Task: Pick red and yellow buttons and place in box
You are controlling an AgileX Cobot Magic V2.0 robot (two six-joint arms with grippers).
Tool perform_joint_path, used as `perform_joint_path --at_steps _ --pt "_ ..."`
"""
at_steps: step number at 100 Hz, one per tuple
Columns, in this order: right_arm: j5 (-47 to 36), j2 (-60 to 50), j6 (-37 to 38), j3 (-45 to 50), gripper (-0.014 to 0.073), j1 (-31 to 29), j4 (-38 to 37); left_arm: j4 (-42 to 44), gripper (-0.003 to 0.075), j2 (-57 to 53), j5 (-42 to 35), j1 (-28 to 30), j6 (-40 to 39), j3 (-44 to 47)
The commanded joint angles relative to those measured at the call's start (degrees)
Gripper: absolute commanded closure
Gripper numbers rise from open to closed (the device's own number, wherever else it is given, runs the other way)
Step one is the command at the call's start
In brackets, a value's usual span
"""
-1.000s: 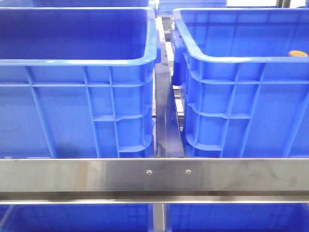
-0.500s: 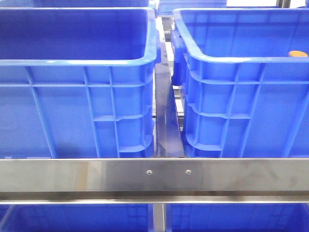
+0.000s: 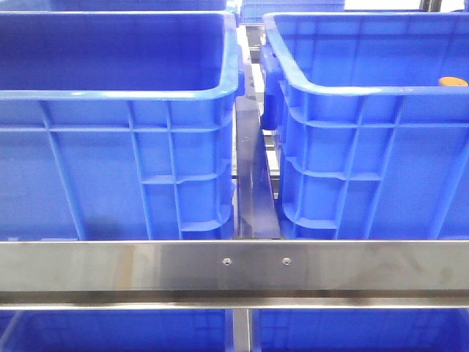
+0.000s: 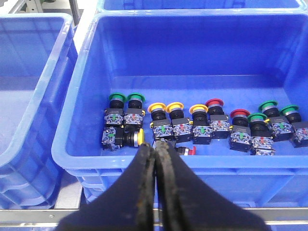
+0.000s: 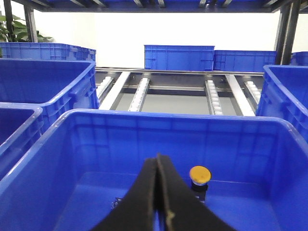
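- Our left gripper [image 4: 155,156] is closed on nothing, above a blue crate [image 4: 72,125] holding push buttons [image 4: 192,122].
- Our right gripper [image 5: 157,166] is closed, empty, near one yellow button [image 5: 199,174] in its crate [image 5: 144,120].

In the left wrist view, the left hand [image 4: 155,159] shows as two dark, tapering fingers [image 4: 139,192] pressed flat against each other along their whole visible length, with no gap at the tips and nothing caught between them. The right wrist view shows the right hand [image 5: 157,166] in the same pose: its black fingers [image 5: 175,202] meet in one thin seam and come to a closed point, empty. Neither arm nor hand appears in the front view.
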Motion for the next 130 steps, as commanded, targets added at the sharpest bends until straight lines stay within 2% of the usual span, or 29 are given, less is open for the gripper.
perform_joint_path --at_steps 1,94,113,130 --pt "1.92 -0.08 -0.05 -1.44 0.0662 -0.36 5.95 0.09 0.0739 0.53 -3.87 0.03 -0.59 -1.44" --pt "2.56 -0.08 -0.05 -1.44 0.0662 -0.36 5.95 0.75 0.0739 0.53 -4.01 0.03 -0.59 -1.44" --pt "2.56 -0.08 -0.05 -1.44 0.0662 -0.36 5.95 1.36 0.0739 0.2 -12.96 0.03 -0.59 -0.31" --pt "2.56 -0.08 -0.05 -1.44 0.0662 -0.36 5.95 2.25 0.0739 -3.27 -22.4 0.03 -0.03 5.91"
